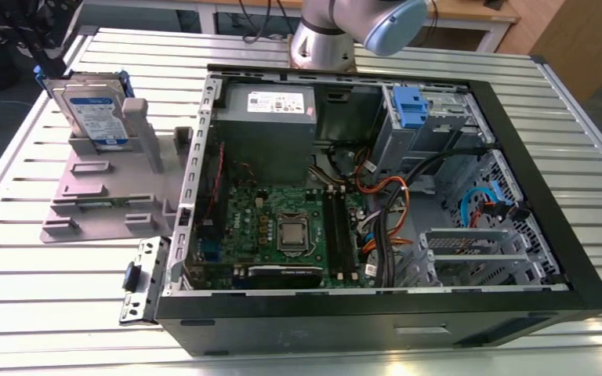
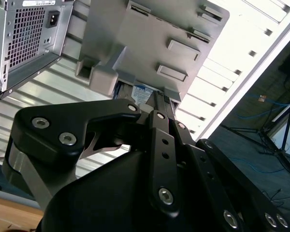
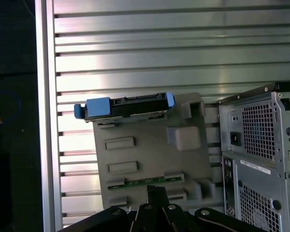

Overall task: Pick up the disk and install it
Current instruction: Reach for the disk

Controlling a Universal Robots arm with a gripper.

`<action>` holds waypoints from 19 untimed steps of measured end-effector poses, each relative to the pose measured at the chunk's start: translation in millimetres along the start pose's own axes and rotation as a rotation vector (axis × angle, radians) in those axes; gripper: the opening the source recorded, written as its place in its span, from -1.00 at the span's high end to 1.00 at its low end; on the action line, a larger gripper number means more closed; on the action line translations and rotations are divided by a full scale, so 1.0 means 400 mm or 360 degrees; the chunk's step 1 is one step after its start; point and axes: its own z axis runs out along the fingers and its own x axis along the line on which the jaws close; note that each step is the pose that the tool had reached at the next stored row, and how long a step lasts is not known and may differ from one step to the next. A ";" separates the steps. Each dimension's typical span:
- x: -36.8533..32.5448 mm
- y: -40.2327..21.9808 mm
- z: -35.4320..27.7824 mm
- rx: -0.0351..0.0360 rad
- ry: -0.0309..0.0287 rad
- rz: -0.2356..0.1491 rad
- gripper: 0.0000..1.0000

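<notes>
Gripper [image 2: 160,100]: black body with bright screw heads, close to the camera. The two finger bars lie side by side with no gap between them and nothing held.
Grey stand [image 2: 150,41]: plastic, with raised rectangular blocks and clips on its face. It rests on the table beyond the gripper tip.
Disk [image 2: 141,92]: a sliver of white-and-blue label shows between the stand's edge and the gripper tip. The rest is hidden.
Computer case [image 2: 24,34]: perforated rear panel with a power socket, just beside the stand.
Table [image 2: 222,77]: bright slatted metal.
Floor [image 2: 261,145]: dark, with blue cables lying beyond the table edge.
</notes>
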 end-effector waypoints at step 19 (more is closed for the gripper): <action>0.041 -0.003 0.004 0.0000 0.00000 0.0000 0.80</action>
